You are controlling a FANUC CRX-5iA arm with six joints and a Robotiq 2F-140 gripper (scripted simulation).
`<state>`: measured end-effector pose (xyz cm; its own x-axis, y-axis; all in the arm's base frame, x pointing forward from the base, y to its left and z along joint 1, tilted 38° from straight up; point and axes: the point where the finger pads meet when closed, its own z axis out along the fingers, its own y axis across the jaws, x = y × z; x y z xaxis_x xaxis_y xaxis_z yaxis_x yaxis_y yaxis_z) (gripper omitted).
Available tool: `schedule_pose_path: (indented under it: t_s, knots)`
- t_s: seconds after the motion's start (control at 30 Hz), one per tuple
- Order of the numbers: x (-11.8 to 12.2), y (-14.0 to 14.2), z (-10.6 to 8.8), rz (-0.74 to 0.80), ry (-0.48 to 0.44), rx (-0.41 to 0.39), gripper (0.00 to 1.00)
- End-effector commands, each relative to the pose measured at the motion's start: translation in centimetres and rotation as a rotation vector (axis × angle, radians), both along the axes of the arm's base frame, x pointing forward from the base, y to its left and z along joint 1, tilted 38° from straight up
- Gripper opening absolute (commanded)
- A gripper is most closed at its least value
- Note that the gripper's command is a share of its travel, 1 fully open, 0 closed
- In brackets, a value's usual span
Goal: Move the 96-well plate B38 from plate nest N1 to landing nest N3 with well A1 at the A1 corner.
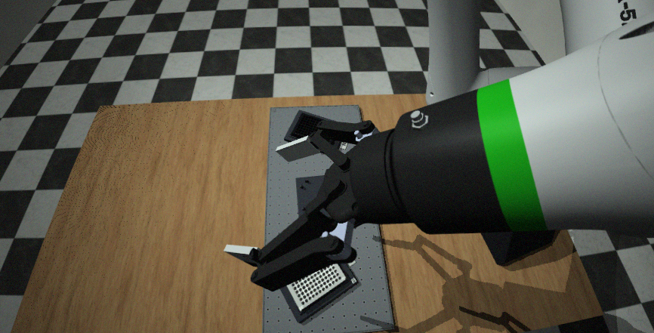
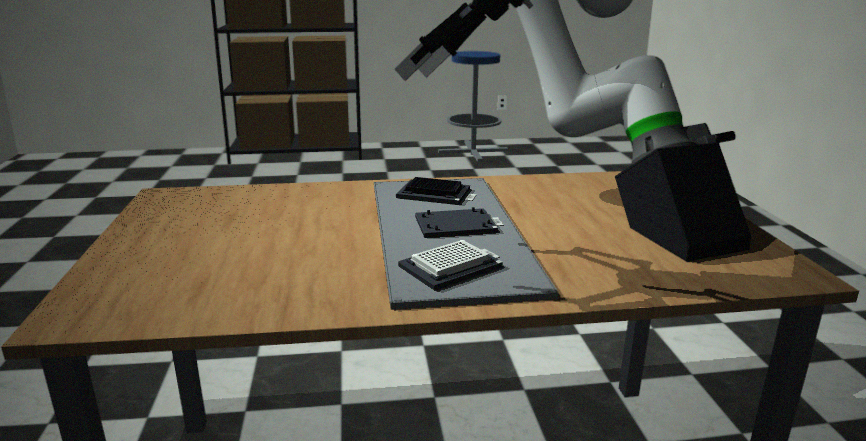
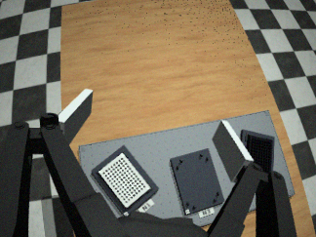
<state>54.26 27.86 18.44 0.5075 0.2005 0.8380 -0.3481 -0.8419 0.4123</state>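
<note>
On the wooden counter [image 2: 242, 256] a grey deck mat [image 2: 399, 256] lies right of centre, running from the far edge to the near edge. It carries three nests: a white plate [image 2: 451, 256] nearest the near edge, an unoccupied nest [image 2: 454, 221] midway, a black plate [image 2: 433, 187] toward the far edge. Labels are unreadable, so which is B38 cannot be told. High above, the fingers [image 2: 416, 63] stand wide apart, holding nothing. The arm's base [image 2: 684, 201] sits at the right end.
</note>
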Motion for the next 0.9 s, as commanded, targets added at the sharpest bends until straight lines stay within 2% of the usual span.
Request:
schedule_pose_path:
  t_s: [0.0, 0.6, 0.7, 0.77, 0.8, 0.83, 0.87]
  knots:
    - [0.0, 0.0, 0.0, 0.0, 0.0, 0.0, 1.0]
    - [0.0, -0.1, -0.1, -0.001, 0.006, -0.004, 1.0]
    - [0.4, -1.0, -2.0, -0.011, 0.084, -0.049, 1.0]
    - [0.8, -2.4, -4.7, -0.02, 0.198, -0.109, 1.0]
    - [0.8, -2.4, -4.7, -0.02, 0.198, -0.109, 1.0]
    - [0.9, -3.2, -6.5, -0.023, 0.273, -0.143, 1.0]
    - [0.9, -3.2, -6.5, -0.023, 0.273, -0.143, 1.0]
